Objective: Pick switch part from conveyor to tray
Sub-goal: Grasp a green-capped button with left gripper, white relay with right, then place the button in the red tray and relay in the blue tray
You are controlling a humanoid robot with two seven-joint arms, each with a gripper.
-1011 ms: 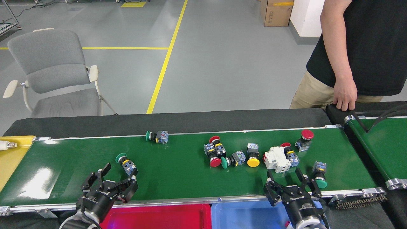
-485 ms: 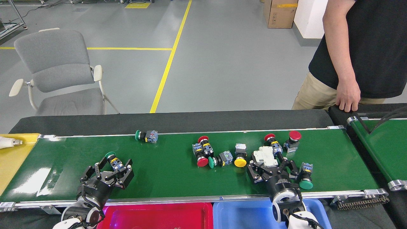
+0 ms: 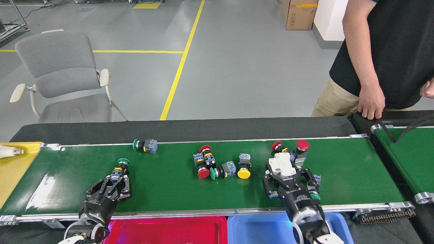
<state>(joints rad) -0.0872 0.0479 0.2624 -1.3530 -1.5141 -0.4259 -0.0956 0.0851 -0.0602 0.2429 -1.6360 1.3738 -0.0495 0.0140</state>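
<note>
Head view, both arms working over the conveyor (image 3: 176, 193).

Step in hand: grasping, on both sides at once.
- Left end effector (image 3: 115, 181): fingers drawn in around a green-capped push-button switch (image 3: 119, 167); the cap pokes out past the fingertips toward the far rail. Reads as clamped on the switch body, still low on the belt, not lifted.
- Right end effector (image 3: 288, 178): fingers spread either side of the white circuit breaker (image 3: 282, 165), which lies between them. The fingers are closed on it. A small green-capped switch (image 3: 315, 194) sits right against its right finger, partly hidden.

Other parts on the belt:
- one green-capped switch (image 3: 144, 145) alone near the far rail
- middle cluster: two red-capped switches (image 3: 203, 166), a green one, and a yellow-capped switch (image 3: 244, 169), mostly touching
- two more red-capped switches (image 3: 298, 149) just behind the breaker

Next move, as I judge it: lift straight up to clear the belt, then draw back toward the near edge and release over a tray. The right side should take care not to drag the neighbouring switches.

Containers:
- red tray (image 3: 169, 230) below the near rail, left of centre: the visible part shows nothing inside
- blue tray (image 3: 257, 230) beside it, partly covered by the right arm: contents not clear
- yellow bin (image 3: 13, 169) at the belt's left end, with a white object (image 3: 8, 151) resting on its far edge

A person (image 3: 383, 51) stands at the far right corner, hand (image 3: 371, 105) on the black surface edge.
</note>
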